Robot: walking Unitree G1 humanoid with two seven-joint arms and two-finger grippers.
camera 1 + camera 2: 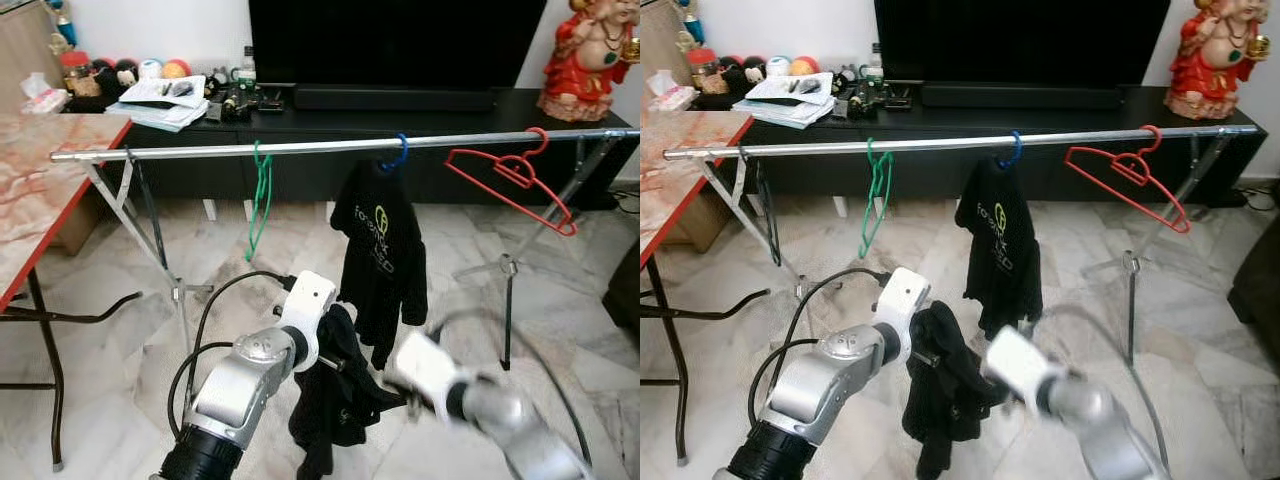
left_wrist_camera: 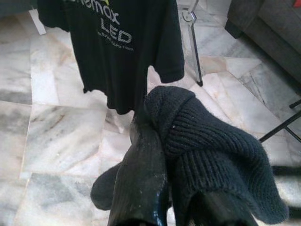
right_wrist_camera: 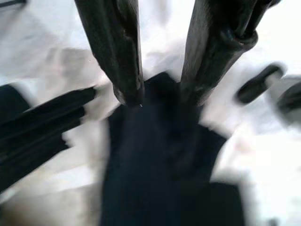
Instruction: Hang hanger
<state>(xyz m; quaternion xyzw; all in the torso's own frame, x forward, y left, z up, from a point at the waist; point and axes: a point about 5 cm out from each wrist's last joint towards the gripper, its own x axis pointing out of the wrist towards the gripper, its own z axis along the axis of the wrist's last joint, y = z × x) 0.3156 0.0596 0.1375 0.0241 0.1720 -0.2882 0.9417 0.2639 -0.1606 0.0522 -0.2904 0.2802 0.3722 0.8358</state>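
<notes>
1. Nearest the head camera, the robot's left arm reaches forward over the marble floor (image 1: 90,400), its left gripper (image 2: 162,155) clamped on a black knitted garment (image 1: 335,400) that bunches over the fingers and droops below them.
2. The wrist camera on that arm shows one black finger (image 2: 141,179) pressed into the ribbed knit, with the wool folded thickly over the other.
3. The right arm, blurred, comes in from the other side; the right gripper (image 3: 162,101) has its fingers parted, their tips at the top edge of the dark cloth.
4. No hanger can be made out inside the knitted garment.
5. Beyond the arms a silver clothes rail (image 1: 300,147) runs across the room on folding legs.
6. On the rail hang a green hanger (image 1: 260,200), bare, a blue hanger (image 1: 400,152) carrying a black printed T-shirt (image 1: 380,250), and a red hanger (image 1: 515,180), bare and tilted.
7. A marble-patterned table (image 1: 40,190) stands at the left; a dark TV cabinet (image 1: 330,110) with a red figurine (image 1: 590,55) lines the wall behind.
</notes>
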